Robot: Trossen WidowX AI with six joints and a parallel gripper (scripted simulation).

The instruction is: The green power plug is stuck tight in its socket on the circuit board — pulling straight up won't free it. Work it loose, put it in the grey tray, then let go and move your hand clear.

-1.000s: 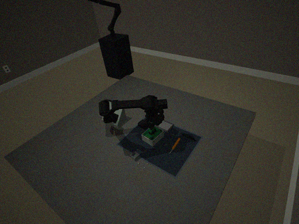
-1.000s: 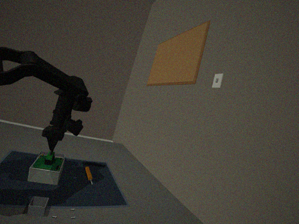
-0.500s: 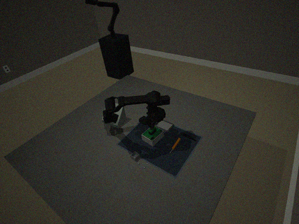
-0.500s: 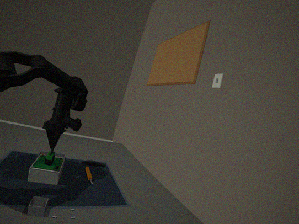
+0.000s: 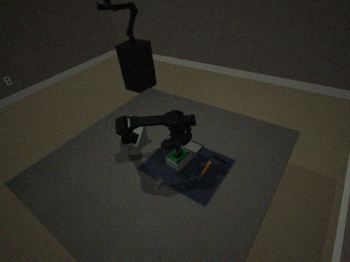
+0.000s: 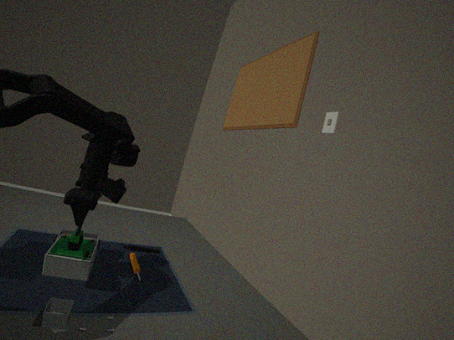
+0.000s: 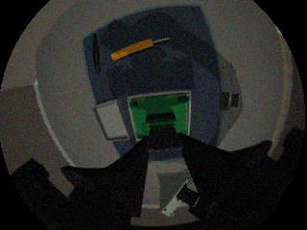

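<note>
The jaws (image 5: 178,148) (image 6: 78,229), partly open, are clamped on the green power plug (image 5: 178,153) (image 6: 75,239), which is at the circuit board (image 5: 184,154) (image 6: 86,248) (image 7: 182,112); whether it is seated, I cannot tell. The grey tray (image 5: 194,147) (image 7: 111,121) lies just beside.

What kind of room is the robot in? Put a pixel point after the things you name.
Maybe a little repair workshop. There's an orange screwdriver (image 5: 206,168) (image 6: 133,263) (image 7: 132,49), a green circuit board (image 5: 185,155) (image 6: 86,246) (image 7: 182,109) in a box, and a cork board (image 6: 269,86) on the wall.
</note>
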